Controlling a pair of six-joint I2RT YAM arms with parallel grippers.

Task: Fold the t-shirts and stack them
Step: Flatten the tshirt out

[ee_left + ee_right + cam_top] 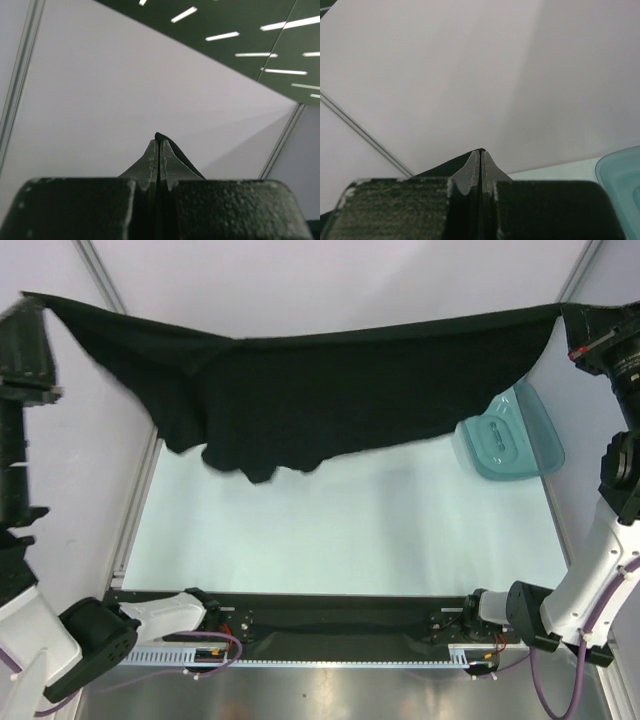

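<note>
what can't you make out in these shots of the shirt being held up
- Top view: the t-shirt, hung between both arms, hides the far strip of the table and part of the tray. Which part of the shirt is pinched cannot be told.
- Left wrist view: the left gripper blocks all but a sliver of cloth.
- Right wrist view: the right gripper does the same, and the tray is cut off by the right edge.

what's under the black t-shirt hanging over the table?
The plain black cloth t-shirt hangs over the pale table. A translucent teal plastic tray shows below its right end; the tray's far edge and the table's far strip are covered.
</note>
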